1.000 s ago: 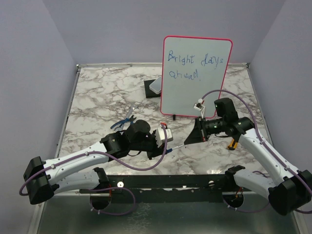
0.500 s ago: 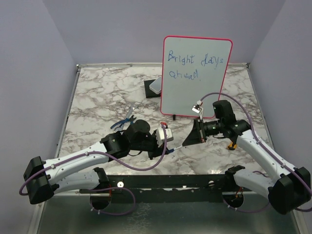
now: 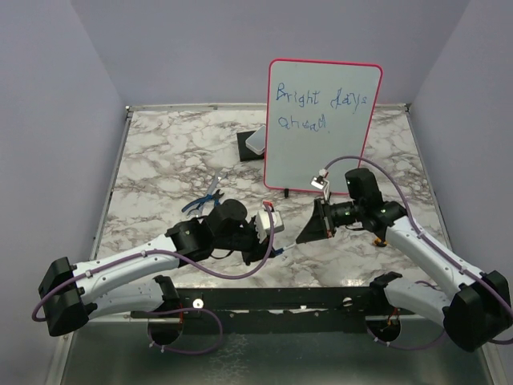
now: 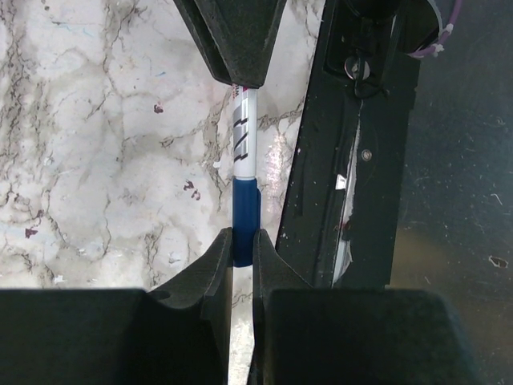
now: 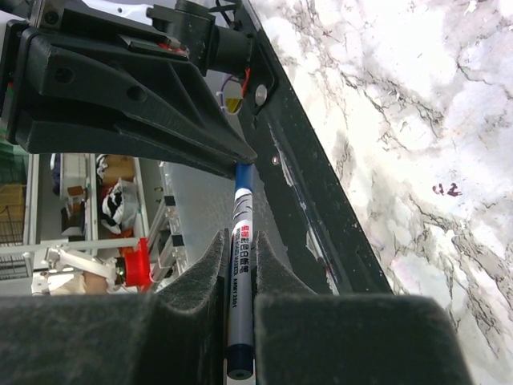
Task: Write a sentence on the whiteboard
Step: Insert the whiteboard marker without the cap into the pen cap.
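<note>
Both arms meet low over the near middle of the counter (image 3: 176, 152). The left end effector (image 4: 242, 241) is clamped on the blue cap (image 4: 244, 210) of a marker (image 4: 244, 148). The right end effector (image 5: 239, 241) is clamped on its white barrel, so the pen spans between the two. The whiteboard (image 3: 321, 156) stands upright at the far right of centre. The sentence (image 3: 317, 108), "Bright days ahead", is in blue across its upper part. A small eraser block (image 3: 255, 142) lies just left of it.
</note>
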### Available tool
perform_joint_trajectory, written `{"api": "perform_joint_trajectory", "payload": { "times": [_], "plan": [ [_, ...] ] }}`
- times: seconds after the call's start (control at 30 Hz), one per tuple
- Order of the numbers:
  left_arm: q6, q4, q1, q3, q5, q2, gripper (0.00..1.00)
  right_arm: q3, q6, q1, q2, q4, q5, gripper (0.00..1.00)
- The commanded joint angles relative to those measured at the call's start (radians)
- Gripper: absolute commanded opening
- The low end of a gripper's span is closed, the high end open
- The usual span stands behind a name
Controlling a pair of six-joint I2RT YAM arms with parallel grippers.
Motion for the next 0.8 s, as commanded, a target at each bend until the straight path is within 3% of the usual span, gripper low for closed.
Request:
{"api": "perform_joint_trajectory", "payload": {
  "times": [0.0, 0.77],
  "plan": [
    [-0.037, 0.238, -0.005, -0.009, -0.046, -0.032, 0.0, -0.035, 0.056, 0.06, 0.02, 0.09, -0.013, 0.01],
    [-0.06, 0.321, -0.006, -0.027, -0.09, -0.051, 0.0, -0.096, 0.187, 0.218, 0.108, 0.304, 0.037, 0.01]
  ]
}}
